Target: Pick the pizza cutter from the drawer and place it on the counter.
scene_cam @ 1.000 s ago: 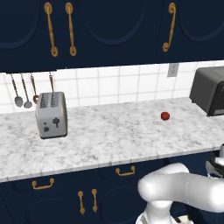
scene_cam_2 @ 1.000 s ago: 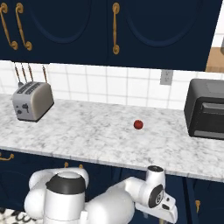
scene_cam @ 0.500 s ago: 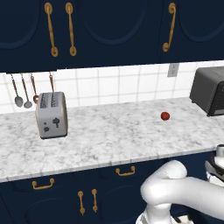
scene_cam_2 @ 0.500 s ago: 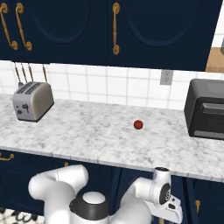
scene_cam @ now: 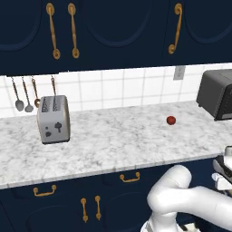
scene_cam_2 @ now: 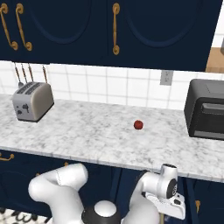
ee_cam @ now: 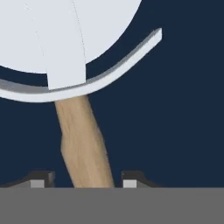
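Gripper straddling the cutter handle inside the drawer; can't tell if fingers are pinching. Handle sitting at an angle, risking twisting or slipping on lift.

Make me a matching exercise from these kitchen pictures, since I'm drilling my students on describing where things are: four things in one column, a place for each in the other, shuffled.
Things:
1. toaster
2. small red fruit
3. black toaster oven
4. pizza cutter

Places:
A. close in front of the gripper, its tan handle running between the fingertips
B. on the counter, at its right end
C. on the counter, below the hanging spoons
D. alone on the open middle of the counter

Pairs: 1-C, 2-D, 3-B, 4-A
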